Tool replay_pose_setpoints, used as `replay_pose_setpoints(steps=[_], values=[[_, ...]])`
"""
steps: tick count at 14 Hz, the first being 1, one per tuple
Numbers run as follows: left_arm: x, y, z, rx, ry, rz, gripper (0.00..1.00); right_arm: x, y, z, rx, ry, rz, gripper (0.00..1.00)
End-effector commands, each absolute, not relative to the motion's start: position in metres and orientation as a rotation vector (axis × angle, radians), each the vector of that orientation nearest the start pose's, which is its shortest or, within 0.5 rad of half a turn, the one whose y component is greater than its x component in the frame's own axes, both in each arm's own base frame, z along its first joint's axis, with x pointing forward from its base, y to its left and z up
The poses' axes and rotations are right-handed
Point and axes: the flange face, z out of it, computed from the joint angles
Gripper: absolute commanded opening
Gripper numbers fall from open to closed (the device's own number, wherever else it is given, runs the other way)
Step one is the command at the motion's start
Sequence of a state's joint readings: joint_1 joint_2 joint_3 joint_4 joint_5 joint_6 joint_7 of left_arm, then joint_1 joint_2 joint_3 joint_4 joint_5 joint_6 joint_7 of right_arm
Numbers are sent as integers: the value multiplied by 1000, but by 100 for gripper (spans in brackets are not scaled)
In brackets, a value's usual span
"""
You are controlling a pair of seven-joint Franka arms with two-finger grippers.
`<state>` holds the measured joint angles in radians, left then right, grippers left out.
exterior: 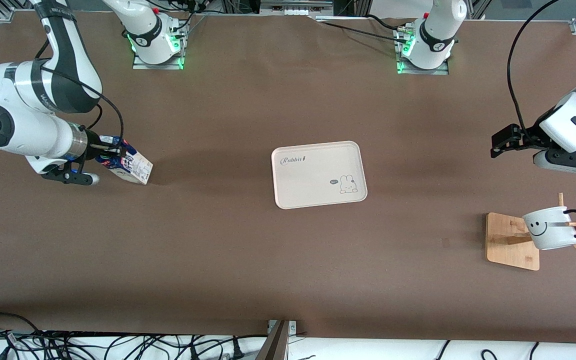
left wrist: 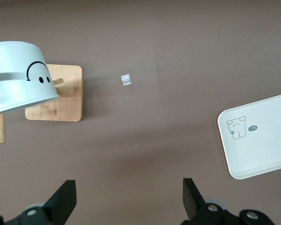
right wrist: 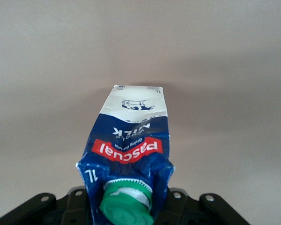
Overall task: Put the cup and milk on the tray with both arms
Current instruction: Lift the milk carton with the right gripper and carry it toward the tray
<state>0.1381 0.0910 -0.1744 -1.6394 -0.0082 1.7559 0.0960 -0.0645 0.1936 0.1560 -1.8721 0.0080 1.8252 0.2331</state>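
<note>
The milk [exterior: 134, 168] is a blue and white carton with a green cap. It leans over near the right arm's end of the table, its base off the tabletop. My right gripper [exterior: 112, 153] is shut on its gabled top. In the right wrist view the milk [right wrist: 130, 140] fills the gripper [right wrist: 129, 206], cap toward the camera. The cup [exterior: 550, 228], white with a smiley, hangs on a wooden stand [exterior: 505, 241]. My left gripper [exterior: 499, 145] is open and empty over bare table beside the stand. The left wrist view shows its fingers [left wrist: 64, 200] wide apart, with the cup [left wrist: 18, 75] off to one side. The tray [exterior: 308, 186] lies empty mid-table.
The stand's square base [left wrist: 61, 101] and slanting pegs are under the cup. A small scrap of tape [left wrist: 125, 79] lies on the brown table between the stand and the tray [left wrist: 267, 140]. Cables run along the table edge nearest the front camera.
</note>
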Motion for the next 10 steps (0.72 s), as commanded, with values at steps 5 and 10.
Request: replay_pose_setpoints(steps=[5,10], values=[[594,-21,563,-3134,212,-46,100,586,136,466,-3106,161,245,46],[593,-23,563,-3135,200,-36,100,571,250,483,-3110,154,178,46]])
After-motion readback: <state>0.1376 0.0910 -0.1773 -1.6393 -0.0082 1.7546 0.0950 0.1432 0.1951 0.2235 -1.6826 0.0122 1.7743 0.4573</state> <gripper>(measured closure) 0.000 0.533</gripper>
